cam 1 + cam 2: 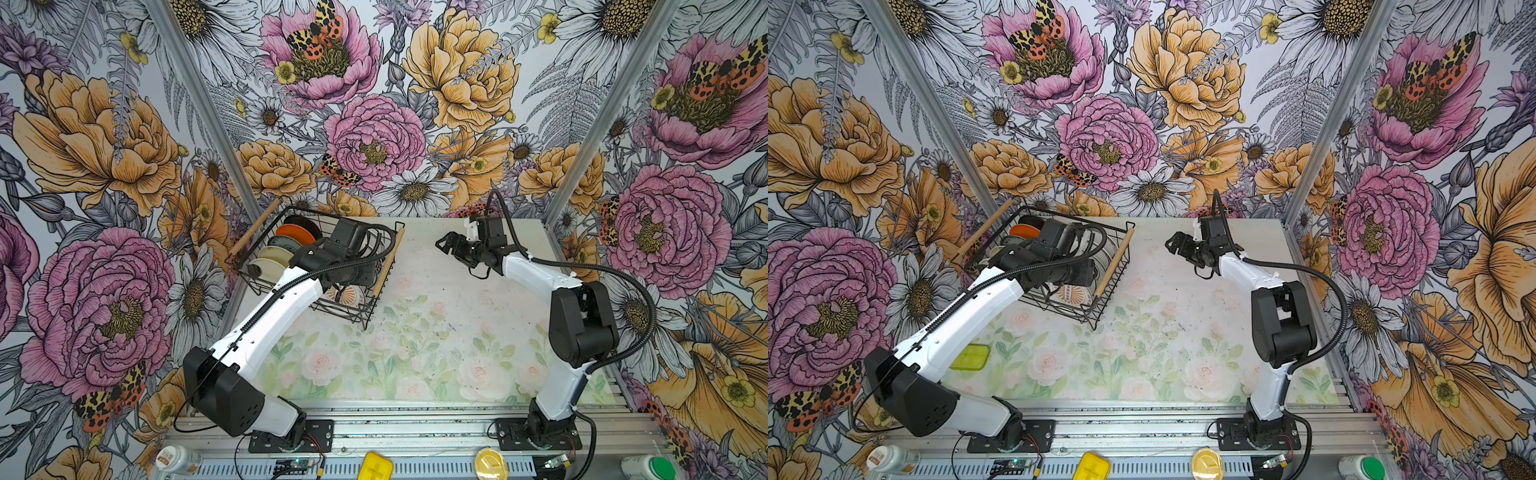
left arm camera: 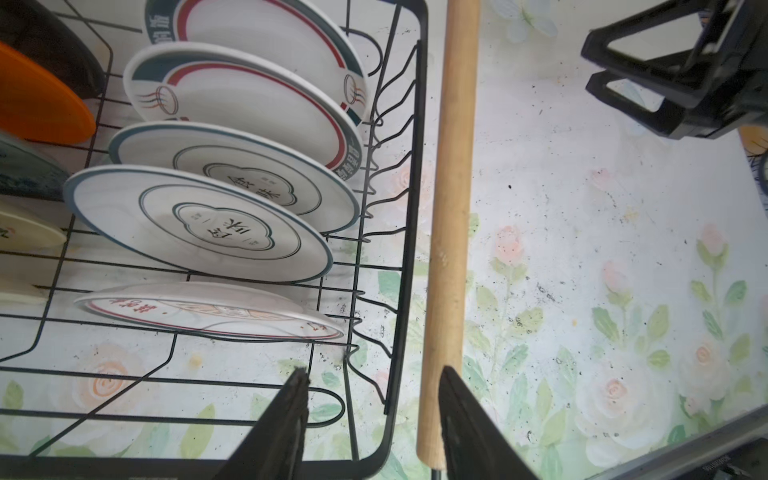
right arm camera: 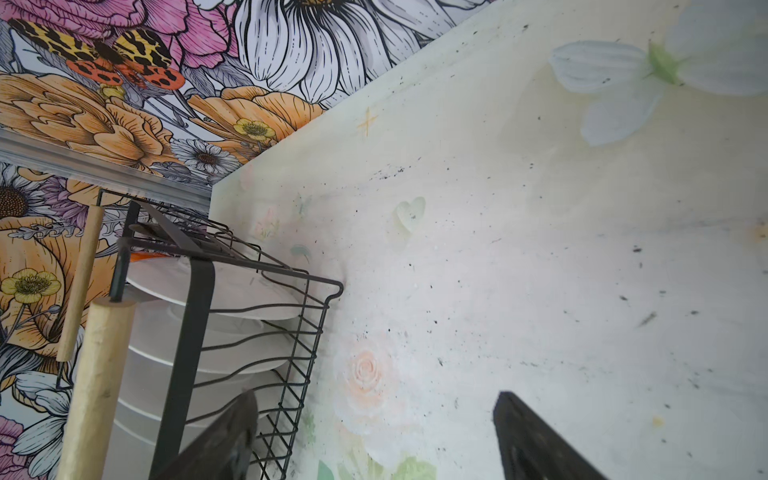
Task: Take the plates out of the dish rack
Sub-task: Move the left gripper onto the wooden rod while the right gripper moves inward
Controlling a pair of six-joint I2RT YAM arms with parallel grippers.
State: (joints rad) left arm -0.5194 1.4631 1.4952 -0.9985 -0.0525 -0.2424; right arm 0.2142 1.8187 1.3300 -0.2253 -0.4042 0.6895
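The black wire dish rack [image 1: 365, 322] stands at the table's back left. Upright in it are large white plates [image 2: 199, 224] with teal rims, and beside them smaller orange [image 1: 295, 235], cream [image 1: 274, 253] and black ones. A red-rimmed plate [image 2: 208, 309] stands nearly upright at the near end. My left gripper [image 2: 374, 374] is open over the rack's near right corner, one finger inside the rim and the other over the wooden handle [image 2: 453, 208], holding nothing. In both top views its wrist hides it. My right gripper [image 1: 442, 245] hangs open and empty over bare table, right of the rack [image 3: 307, 332].
A yellow-green container [image 1: 970, 357] lies on the table under my left arm. Along the front rail sit a white bottle [image 1: 178, 459], a yellow block [image 1: 376, 467], a yellow lid [image 1: 490, 463] and a green-capped jar [image 1: 648, 467]. Flowered walls close in three sides.
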